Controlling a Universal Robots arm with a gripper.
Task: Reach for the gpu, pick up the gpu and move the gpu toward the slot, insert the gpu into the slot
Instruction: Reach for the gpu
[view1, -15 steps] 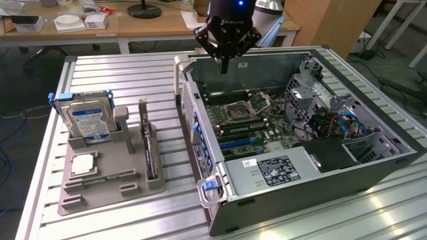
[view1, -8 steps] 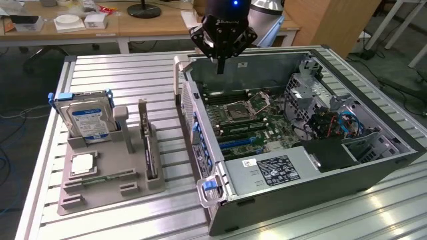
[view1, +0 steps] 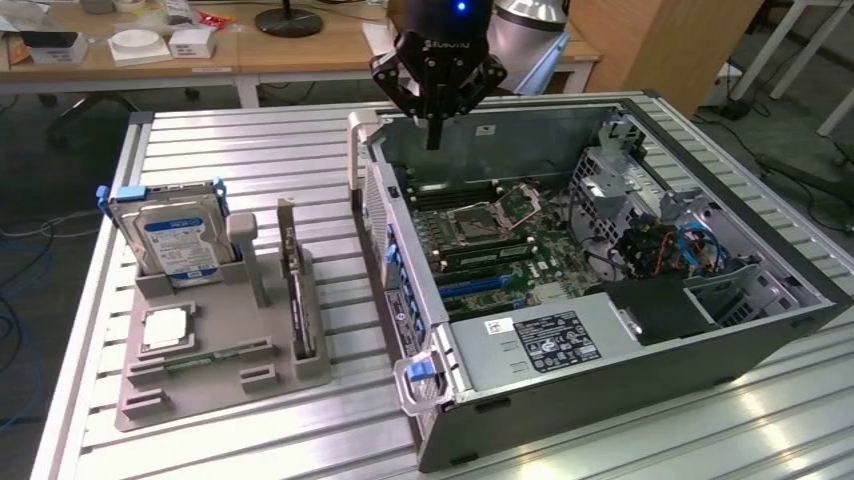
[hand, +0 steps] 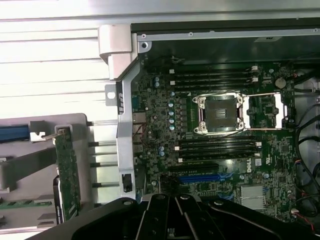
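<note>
The gpu (view1: 299, 300) stands on edge in a grey holder (view1: 220, 375) at the exterior view's left, its silver bracket pointing up. In the wrist view the gpu (hand: 67, 175) is a green card beside the case wall. The slot (view1: 474, 288) is a long blue strip on the green motherboard inside the open computer case; the wrist view has the slot (hand: 200, 177) below the processor socket. My gripper (view1: 434, 135) hangs shut and empty over the far edge of the case, well away from the gpu.
A blue-labelled hard drive (view1: 174, 240) and a square processor chip (view1: 167, 325) sit in the same holder. The open case (view1: 641, 355) has a metal drive cage (view1: 627, 190), cables (view1: 701, 250) and black memory strips (hand: 215, 77). A slatted metal table (view1: 240, 150) carries everything.
</note>
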